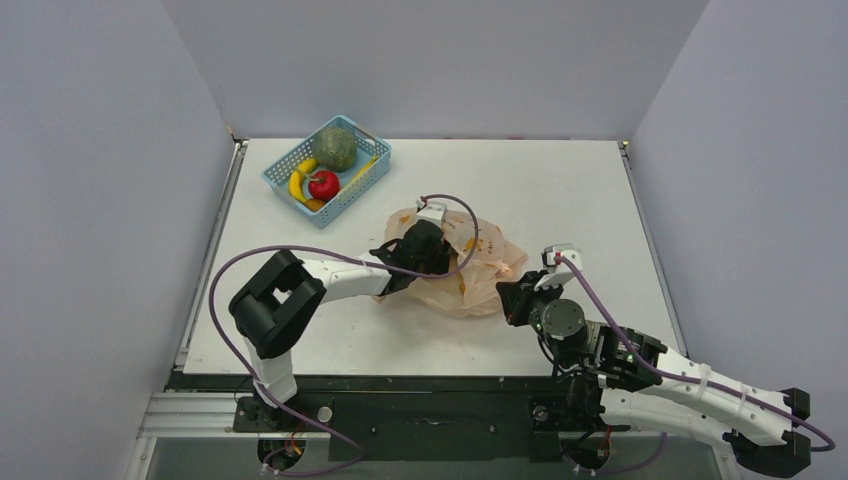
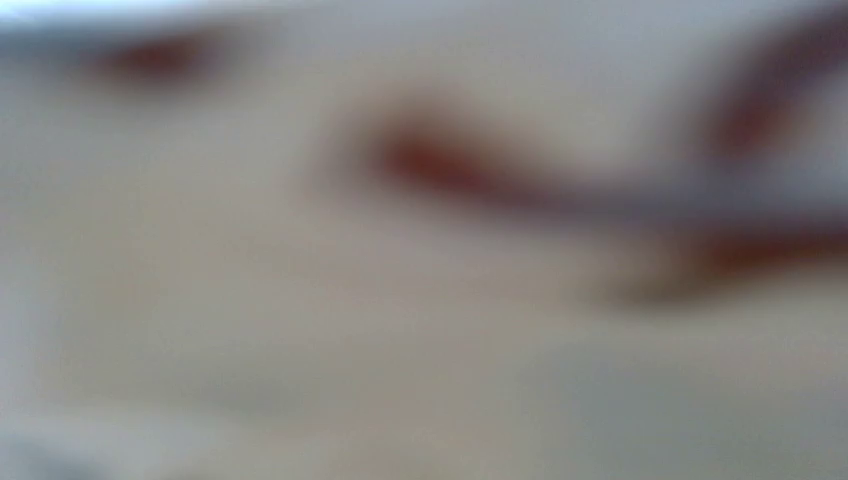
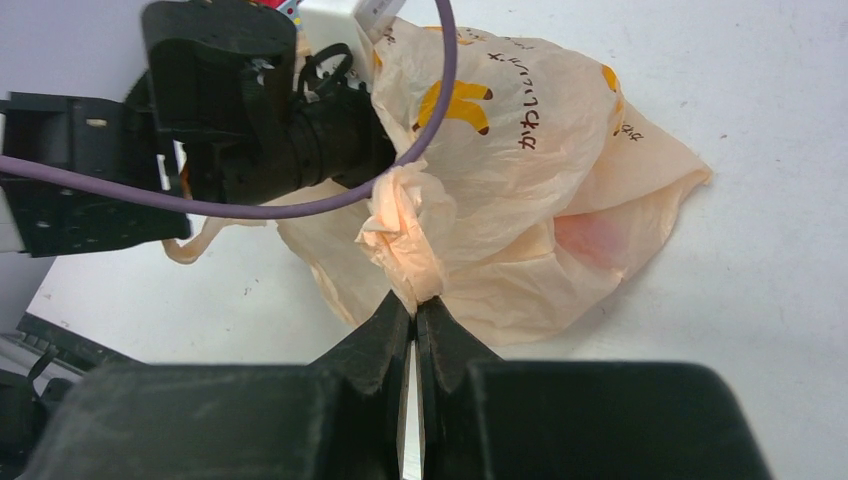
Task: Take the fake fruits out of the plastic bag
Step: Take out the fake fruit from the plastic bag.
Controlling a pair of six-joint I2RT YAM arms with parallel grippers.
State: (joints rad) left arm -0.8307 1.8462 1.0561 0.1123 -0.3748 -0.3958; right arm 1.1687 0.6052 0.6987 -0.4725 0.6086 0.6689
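Note:
The plastic bag (image 1: 482, 268) lies crumpled mid-table, pale orange with banana prints; it also shows in the right wrist view (image 3: 520, 190). My right gripper (image 3: 414, 305) is shut on a bunched fold of the bag at its near edge, and shows from above (image 1: 510, 296). My left gripper (image 1: 432, 250) reaches into the bag's left opening, its fingertips hidden by the plastic. The left wrist view is a blur of pale plastic with dark red patches (image 2: 440, 165). A pink shape (image 3: 592, 240), perhaps one of the fake fruits, shows faintly through the bag.
A blue mesh basket (image 1: 375, 160) stands at the back left, holding a rough green ball (image 1: 334, 148), a red apple (image 1: 323, 184) and a yellow banana (image 1: 296, 186). Grey walls close in the table on three sides.

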